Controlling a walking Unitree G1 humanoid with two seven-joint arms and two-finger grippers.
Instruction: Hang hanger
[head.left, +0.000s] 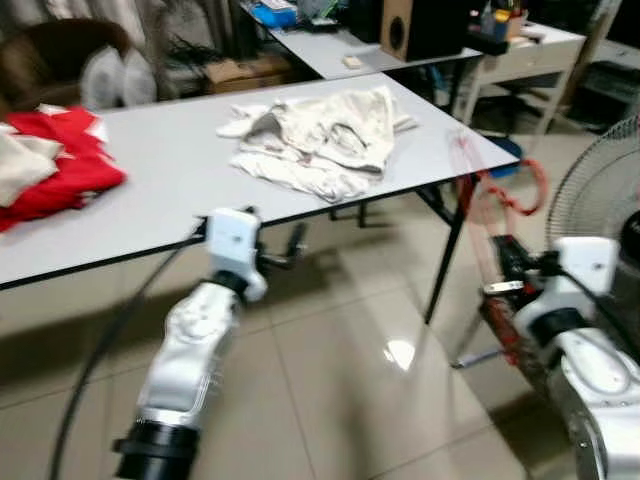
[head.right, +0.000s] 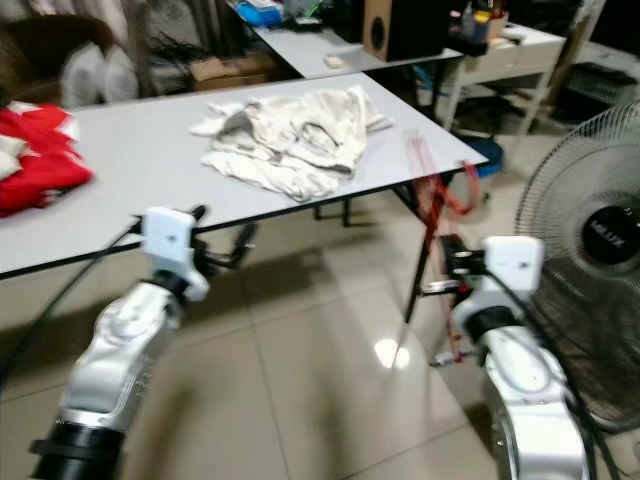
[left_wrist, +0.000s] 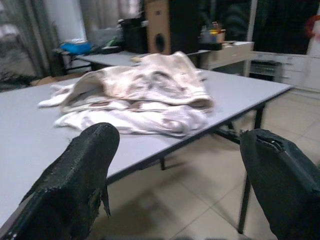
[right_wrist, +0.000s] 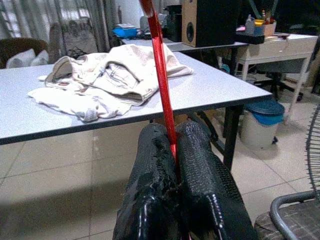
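Now right hand (right_wrist: 172, 150) clamped on red hanger (right_wrist: 159, 65), left hand (left_wrist: 175, 170) apart, near table (head.left: 170, 170).

Red hanger (right_wrist: 161, 75) between right claw's (right_wrist: 176, 150) black fingers; cream garment (right_wrist: 107, 75) on grey table (right_wrist: 210, 87) beyond; red cloth (head.left: 60, 165) farther left

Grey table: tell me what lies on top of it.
On the grey table lie a crumpled cream garment and a red cloth pile with a beige piece on it. Whatever sits beneath them is covered.
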